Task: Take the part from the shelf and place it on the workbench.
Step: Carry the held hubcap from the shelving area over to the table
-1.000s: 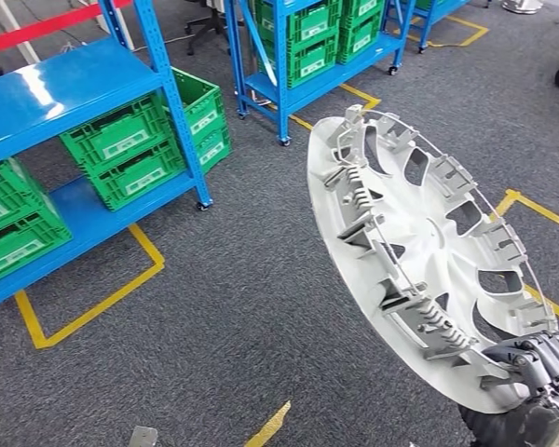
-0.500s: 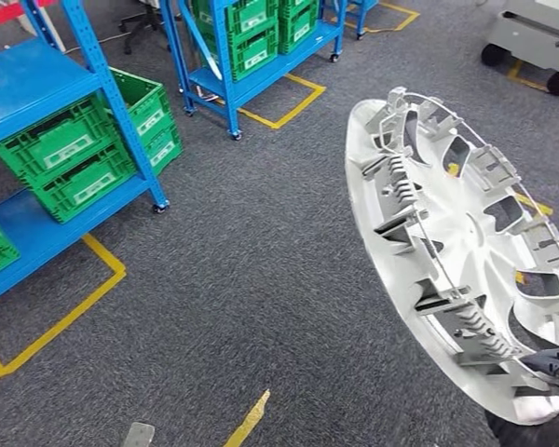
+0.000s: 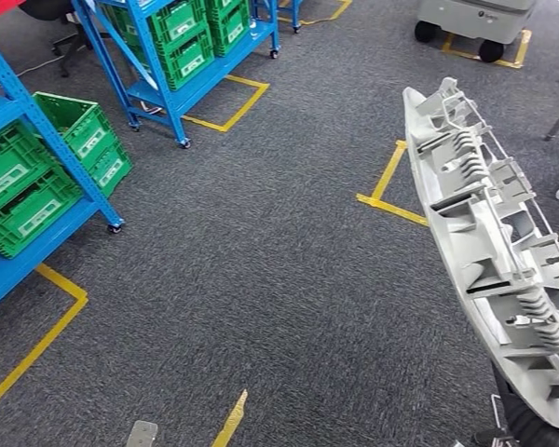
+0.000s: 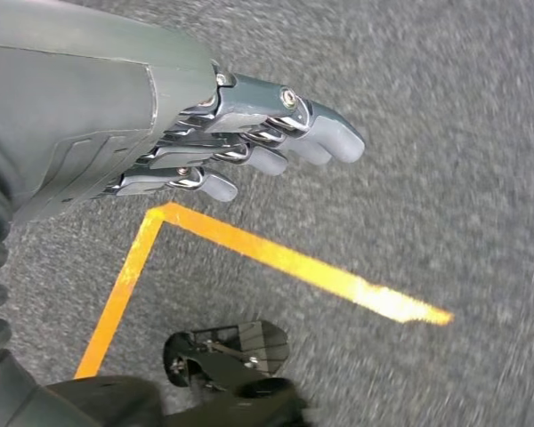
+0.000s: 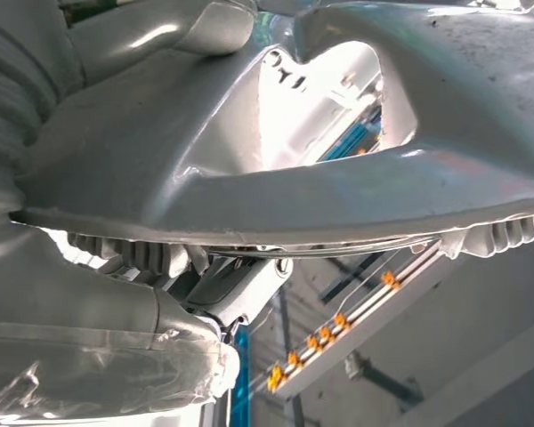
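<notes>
The part (image 3: 487, 270), a large silver wheel cover seen nearly edge-on along the right side of the head view, is off the shelf (image 3: 23, 270) and held up over the grey carpet, gripped at its lower rim by the right hand (image 5: 204, 294), whose fingers curl under the edge in the wrist view. It looks light and fairly stiff but thin, its back ribbed with clips and a wire ring that could snag or snap, so the plain rim is probably the safest hold. The left hand (image 4: 251, 142) hangs empty, fingers straight and close together.
</notes>
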